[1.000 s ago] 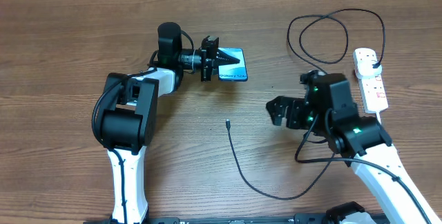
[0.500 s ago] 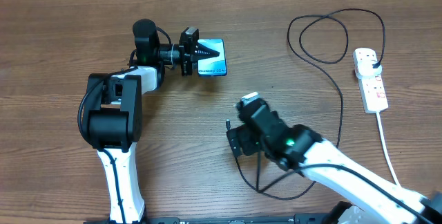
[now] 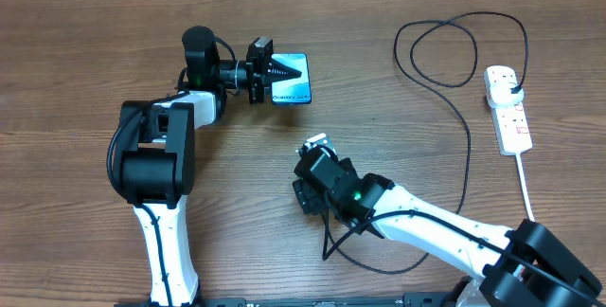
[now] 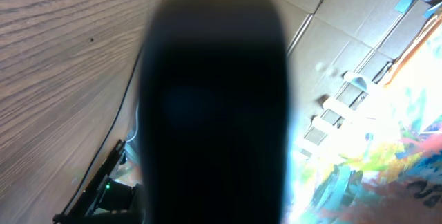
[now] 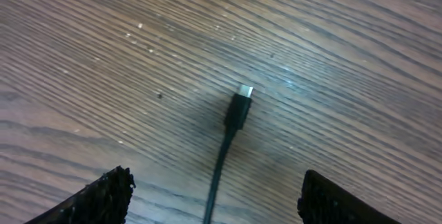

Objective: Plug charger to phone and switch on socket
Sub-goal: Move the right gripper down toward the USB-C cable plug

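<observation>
1. The right gripper [image 3: 307,194] hangs over the middle of the wooden table [image 3: 76,42], a little toward the near edge. Its jaws are wide apart and hold nothing.
2. In the right wrist view the two fingertips [image 5: 107,195] sit in the lower corners. The connector tip [image 5: 237,112] lies on the wood ahead of the gap between them, touching neither, with its metal end pointing away from the gripper.
3. The left gripper [image 3: 284,72] is clamped on the phone [image 3: 295,92]. Its tapered fingers reach in over the phone's left edge.
4. The phone is near the far edge, left of centre, with its light-blue screen facing up.
5. In the left wrist view a dark blurred shape [image 4: 214,99] fills the centre, and I cannot tell from that view what it is.
6. The charger [image 3: 467,146] runs from under the right arm up the right half of the table. It loops near the far edge and ends in a white plug [image 3: 511,81].
7. The plug sits on the far end of the socket [image 3: 512,125], a white power strip lying along the right edge near the far right corner.
8. The strip's thick white cord [image 3: 528,193] trails toward the near edge.
</observation>
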Controlling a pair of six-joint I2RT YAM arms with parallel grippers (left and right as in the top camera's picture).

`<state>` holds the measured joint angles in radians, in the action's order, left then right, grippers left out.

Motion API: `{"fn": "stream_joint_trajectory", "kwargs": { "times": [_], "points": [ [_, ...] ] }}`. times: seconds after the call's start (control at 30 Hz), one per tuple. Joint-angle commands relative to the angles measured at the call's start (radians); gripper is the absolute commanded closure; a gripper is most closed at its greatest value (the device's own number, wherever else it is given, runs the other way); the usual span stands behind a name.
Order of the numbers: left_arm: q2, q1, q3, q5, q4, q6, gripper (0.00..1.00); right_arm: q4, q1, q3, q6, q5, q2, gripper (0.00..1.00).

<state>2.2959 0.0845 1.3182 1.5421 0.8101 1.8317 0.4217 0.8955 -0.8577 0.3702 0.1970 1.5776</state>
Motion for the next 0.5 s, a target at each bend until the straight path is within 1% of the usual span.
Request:
{"fn": "stream_joint_trajectory", "kwargs": {
  "times": [0.0,0.13,0.23,0.4,0.47],
  "points": [
    [-0.005,0.0,0.026,0.022,0.01,0.009,0.95,-0.014,0.024,-0.007,0.08,0.074,0.003,0.23],
    [-0.005,0.0,0.026,0.023,0.01,0.009,0.96,-0.028,0.028,-0.013,0.106,0.102,0.021,0.25],
    [-0.005,0.0,0.026,0.022,0.01,0.009,0.96,-0.023,0.032,-0.037,0.106,0.102,0.07,0.28],
    [-0.005,0.0,0.026,0.029,0.01,0.009,0.95,0.029,0.048,-0.101,0.108,0.136,0.176,0.29],
    [-0.005,0.0,0.026,0.031,0.01,0.009,0.96,0.032,0.048,-0.117,0.114,0.141,0.205,0.34]
  ]
}}
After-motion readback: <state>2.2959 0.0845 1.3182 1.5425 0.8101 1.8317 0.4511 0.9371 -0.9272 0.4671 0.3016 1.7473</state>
